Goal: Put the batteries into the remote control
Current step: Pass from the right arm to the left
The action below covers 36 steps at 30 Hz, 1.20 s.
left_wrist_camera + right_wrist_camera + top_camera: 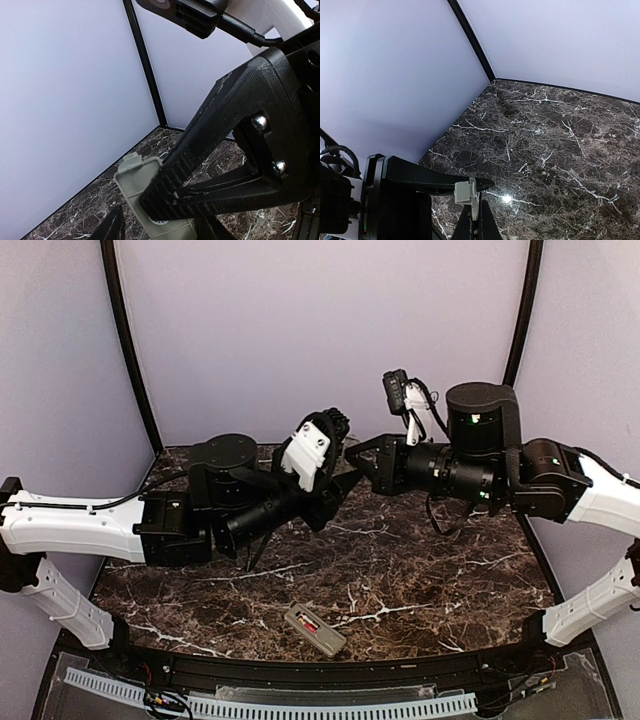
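The two arms meet in mid-air over the middle of the table [420, 570], well apart from the remote control [316, 631]. That lies back-up near the front edge with its compartment open. One red battery [309, 623] sits in it. Whether a second lies alongside I cannot make out from here.

What the arms share is the small grey cover [136, 176]. The right gripper [475, 222] is pinched onto its thin edge, one broad finger lying flat across its face. The left gripper [163, 229] has a finger on each side of the same piece, but I cannot tell whether they press on it or merely flank it.

To my eye this is a hand-over of the cover, ahead of closing the compartment. To do it well, one arm should have a firm hold before the other lets go. The receiving grip should sit near one end, leaving the tabbed end free to hook into the remote control. So light a piece could easily twist or slip.
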Tool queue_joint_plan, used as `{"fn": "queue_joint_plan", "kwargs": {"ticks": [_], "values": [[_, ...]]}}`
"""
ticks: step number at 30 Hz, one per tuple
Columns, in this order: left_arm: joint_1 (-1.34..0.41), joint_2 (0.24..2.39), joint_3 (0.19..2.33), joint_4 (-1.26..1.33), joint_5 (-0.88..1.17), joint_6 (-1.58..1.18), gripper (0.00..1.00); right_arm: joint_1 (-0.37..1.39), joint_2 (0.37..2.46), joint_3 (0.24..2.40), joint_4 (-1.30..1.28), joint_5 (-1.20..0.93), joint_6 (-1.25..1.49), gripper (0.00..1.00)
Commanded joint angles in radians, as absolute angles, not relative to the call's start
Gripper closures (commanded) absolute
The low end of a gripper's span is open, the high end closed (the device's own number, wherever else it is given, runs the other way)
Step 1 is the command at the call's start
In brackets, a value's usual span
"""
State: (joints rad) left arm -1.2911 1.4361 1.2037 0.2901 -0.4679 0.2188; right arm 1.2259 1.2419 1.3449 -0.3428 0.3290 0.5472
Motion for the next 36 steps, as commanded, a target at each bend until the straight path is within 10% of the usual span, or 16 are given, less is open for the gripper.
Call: {"fn": "queue_joint_plan", "kwargs": {"ticks": [1, 18, 30, 36], "values": [[-1.289, 1.421, 1.201, 0.319, -0.466, 0.207, 0.57, 1.236, 1.257, 1.37, -0.317, 0.308, 0.522, 1.0], [-1.278, 1.392, 1.163, 0.352, -0.42, 0.189, 0.91, 1.234, 1.224, 1.328, -0.256, 0.271, 0.493, 1.0], [-1.278, 1.276, 1.034, 0.489, -0.129, 0.221, 0.96, 1.227, 0.961, 1.096, -0.007, -0.104, 0.025, 0.25], [-1.279, 1.226, 1.0, 0.527, 0.21, 0.223, 0.96, 1.225, 0.911, 1.07, 0.007, -0.358, -0.21, 0.15]]}}
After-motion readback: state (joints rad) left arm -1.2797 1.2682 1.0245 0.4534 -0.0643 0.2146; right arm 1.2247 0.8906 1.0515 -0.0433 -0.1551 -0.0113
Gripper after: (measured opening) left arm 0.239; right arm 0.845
